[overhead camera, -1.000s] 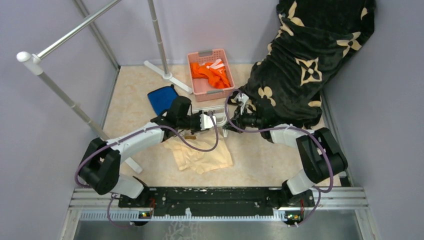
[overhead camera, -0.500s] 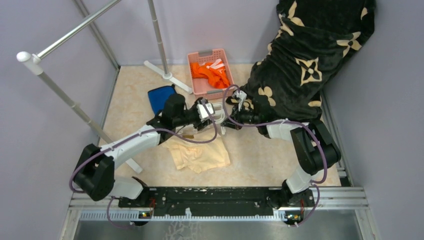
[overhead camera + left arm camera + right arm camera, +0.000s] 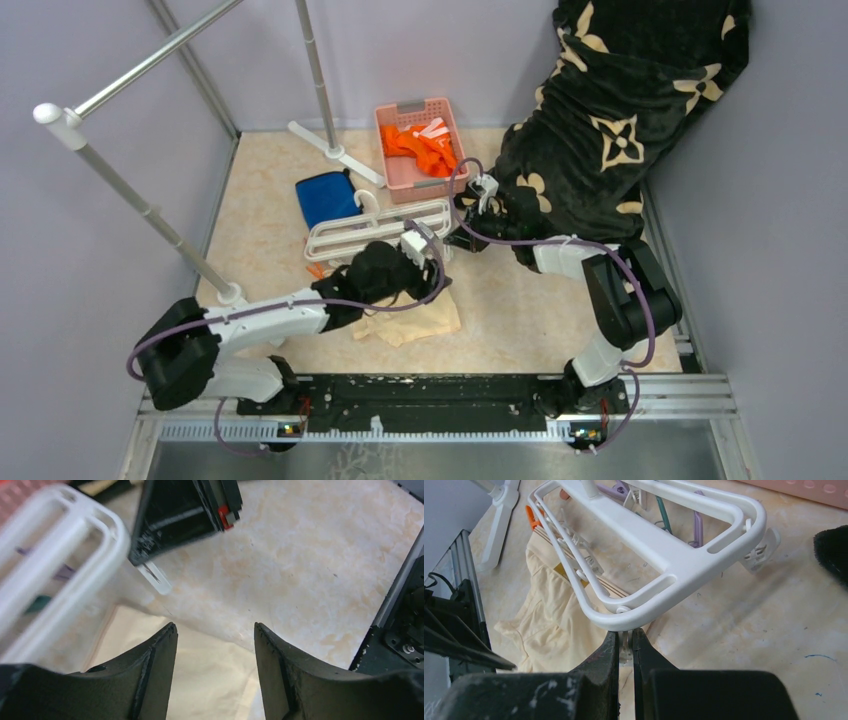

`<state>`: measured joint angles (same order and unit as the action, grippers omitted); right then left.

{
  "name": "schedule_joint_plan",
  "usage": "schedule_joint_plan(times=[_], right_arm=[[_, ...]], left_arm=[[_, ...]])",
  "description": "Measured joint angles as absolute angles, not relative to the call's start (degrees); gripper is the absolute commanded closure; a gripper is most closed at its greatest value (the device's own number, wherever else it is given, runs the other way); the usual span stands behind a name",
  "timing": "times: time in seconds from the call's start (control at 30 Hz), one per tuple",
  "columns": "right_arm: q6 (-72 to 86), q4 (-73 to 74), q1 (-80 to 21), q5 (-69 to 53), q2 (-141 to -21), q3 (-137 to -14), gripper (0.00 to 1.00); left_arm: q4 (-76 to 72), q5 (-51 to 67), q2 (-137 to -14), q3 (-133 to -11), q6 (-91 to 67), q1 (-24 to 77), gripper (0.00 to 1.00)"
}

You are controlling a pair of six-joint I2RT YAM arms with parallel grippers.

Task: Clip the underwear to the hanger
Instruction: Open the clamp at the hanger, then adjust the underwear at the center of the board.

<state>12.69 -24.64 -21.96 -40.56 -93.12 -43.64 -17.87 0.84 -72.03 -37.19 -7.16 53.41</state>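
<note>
Right wrist view: right gripper (image 3: pixel 625 639) pinches the hanger (image 3: pixel 664 555) at its end rim; underwear (image 3: pixel 549 625) lies midway on the desk (image 3: pixel 749 630), partly beneath it. Left gripper (image 3: pixel 215 626), spread, could bump the hanger and twist it from that thin hold.

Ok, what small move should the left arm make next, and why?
Probably lower the left gripper onto the underwear and close on its edge. Its jaws stand open and empty well above the fabric, while the right gripper is shut on the end of the hanger.
</note>
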Motion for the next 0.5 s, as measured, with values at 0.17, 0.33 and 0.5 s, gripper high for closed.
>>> schedule_joint_plan(times=[0.17,0.33,0.5], right_arm=[[12.8,-24.2,-21.9,-40.3,-93.1,-43.6,1.00],[13.0,-23.9,-21.9,-40.4,-93.1,-43.6,1.00],[13.0,-23.7,-21.9,-40.4,-93.1,-43.6,1.00]], left_arm=[[-17.8,-5.2,-80.6,-37.3,-12.5,59.9,0.33],[-16.8,-8.0,-87.7,-38.1,-15.3,62.8,0.32],[-14.2,-9.5,-90.1,-39.2,-17.3,63.6,0.31]])
